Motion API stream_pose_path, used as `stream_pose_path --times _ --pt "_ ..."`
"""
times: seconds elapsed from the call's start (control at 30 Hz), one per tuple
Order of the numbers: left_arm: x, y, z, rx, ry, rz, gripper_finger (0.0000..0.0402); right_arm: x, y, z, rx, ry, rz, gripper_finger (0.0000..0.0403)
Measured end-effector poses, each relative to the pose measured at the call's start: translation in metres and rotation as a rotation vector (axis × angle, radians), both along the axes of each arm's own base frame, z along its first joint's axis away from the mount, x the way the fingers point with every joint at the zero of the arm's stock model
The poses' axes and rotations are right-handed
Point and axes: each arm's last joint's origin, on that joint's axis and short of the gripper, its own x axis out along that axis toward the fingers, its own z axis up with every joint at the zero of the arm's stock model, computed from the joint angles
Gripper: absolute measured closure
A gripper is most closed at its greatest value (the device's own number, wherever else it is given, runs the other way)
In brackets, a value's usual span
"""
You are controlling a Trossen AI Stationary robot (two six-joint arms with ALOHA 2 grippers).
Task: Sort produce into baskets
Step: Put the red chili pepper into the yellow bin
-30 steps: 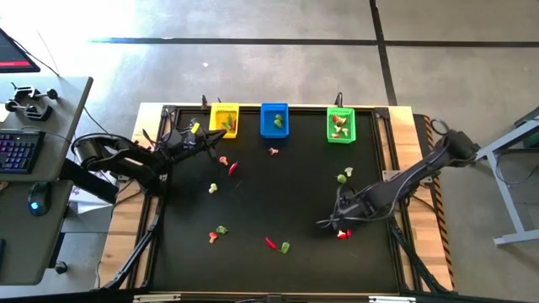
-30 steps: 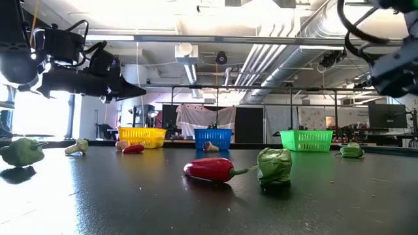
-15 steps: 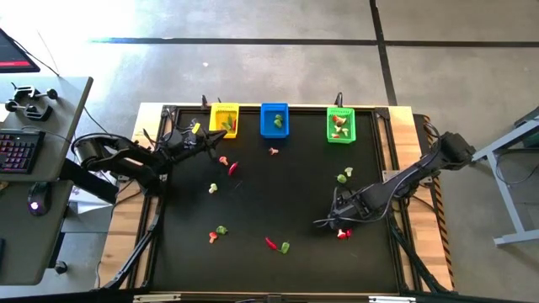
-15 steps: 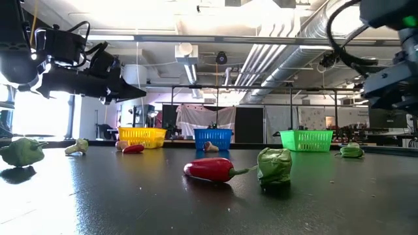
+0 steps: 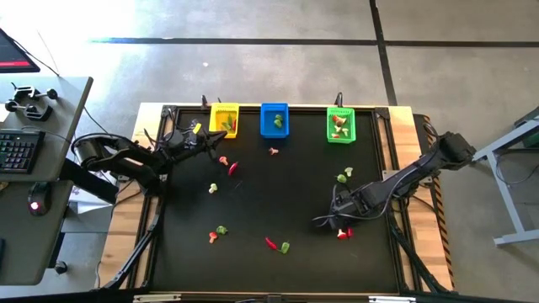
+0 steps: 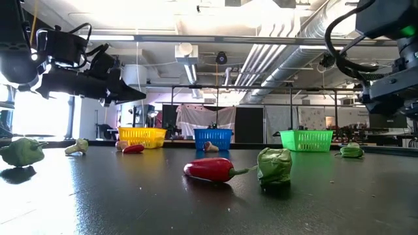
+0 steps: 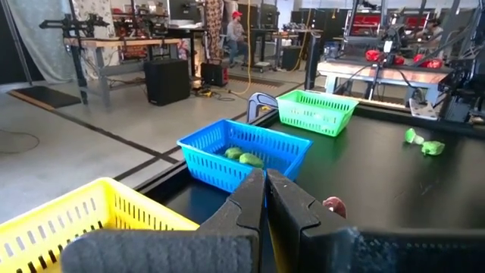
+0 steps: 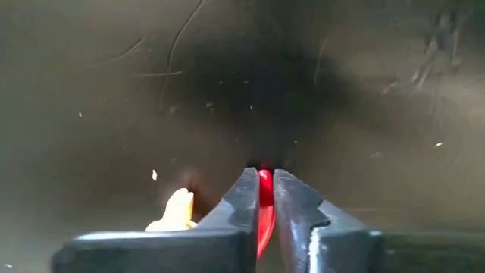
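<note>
**A:** What have we got that is new in the last second?

**B:** Only the right arm has moved. From above, we see the right gripper (image 5: 322, 221) has crept slightly further out from its base. In the low view it hangs a little lower than before.

**A:** And its fingers?

**B:** In its wrist view they are pinching 1 slim red chilli (image 8: 263, 199), held upright in the narrow gap just behind the tips. A pale mushroom-like piece (image 8: 174, 212) lies just beside 1 finger, outside the grip. We cannot tell whether the chilli has left the table (image 8: 114, 91) yet.

**A:** So we read that as a grasp made?

**B:** We judge so. The pick looks done, and the lift and carry are still to come. All 3 baskets sit well away from this gripper, at the far edge: the yellow basket (image 5: 224, 120), the blue basket (image 5: 274, 119) and the green basket (image 5: 340, 124).

**A:** The left arm?

**B:** It has not shifted. The left gripper (image 7: 265, 180) has its fingers pressed together on nothing. It hovers with the yellow basket close beside its tips and the blue one just ahead.

**A:** The risk?

**B:** The thin chilli could slip or twist out during the carry.
</note>
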Motion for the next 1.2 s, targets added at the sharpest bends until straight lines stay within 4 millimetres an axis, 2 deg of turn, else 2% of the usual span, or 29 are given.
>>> stream_pose_path --times 0.07,0.23,0.43,0.57,0.73,0.87,1.03,1.2 --pt "0.0 0.0 0.0 -0.028 -0.016 -0.019 0.0401 0.0 0.0 0.002 -0.02 -0.001 0.04 0.0394" --pt "0.003 -0.006 -0.001 -0.129 -0.056 -0.205 0.0401 0.006 -0.005 0.019 -0.108 -0.023 0.112 0.0395" --pt "0.008 -0.011 0.001 -0.303 -0.099 -0.403 0.0401 0.023 -0.03 0.036 -0.356 -0.206 0.222 0.04" --pt "0.019 -0.016 0.004 -0.402 -0.094 -0.515 0.0401 0.044 -0.052 0.042 -0.582 -0.359 0.29 0.0401" --pt "0.04 -0.02 0.009 -0.48 -0.033 -0.569 0.0401 0.082 -0.078 0.056 -0.858 -0.601 0.397 0.0402" --pt "0.052 -0.026 0.01 -0.444 0.05 -0.589 0.0399 0.112 -0.1 0.063 -1.03 -0.78 0.445 0.0402" --pt "0.064 -0.029 0.018 -0.397 0.062 -0.591 0.037 0.139 -0.121 0.058 -1.102 -1.014 0.541 0.0402" --pt "0.076 -0.032 0.029 -0.386 0.056 -0.621 0.0322 0.155 -0.128 0.041 -1.142 -1.142 0.629 0.0403"
